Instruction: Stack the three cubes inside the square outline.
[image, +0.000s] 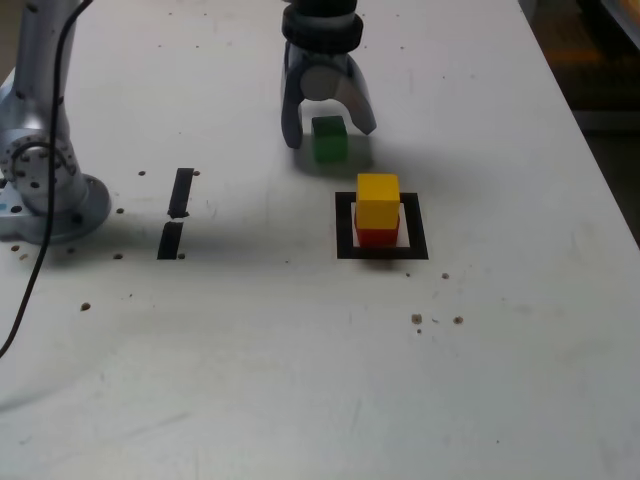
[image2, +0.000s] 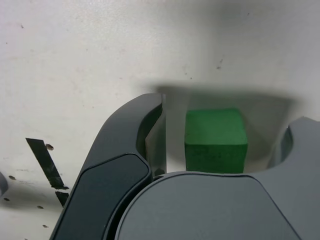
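Nearest the exterior camera I see the bare white counter (image: 300, 380), marked with a few dark specks. Further in, the square outline (image: 345, 228) lies flat on the counter, right of centre in the exterior view. Inside it, the red cube (image: 377, 237) sits on the white centre, and the yellow cube (image: 378, 200) rests squarely on top of the red cube. Well apart, toward the exterior view's left, two short black tape strips (image: 176, 212) lie end to end, and the arm's grey base (image: 40, 170) stands beyond them at the left edge. Behind the outline, near its far side but outside it, the green cube (image: 328, 138) rests on the counter. The gripper (image: 328, 130) points down over the green cube, with one jaw on each side of it. In the wrist view, the green cube (image2: 216, 140) sits between the jaws with a visible gap on each side, so I read the gripper (image2: 220, 150) as partly spread and not clamping the cube. The green cube shows no lift from the surface.
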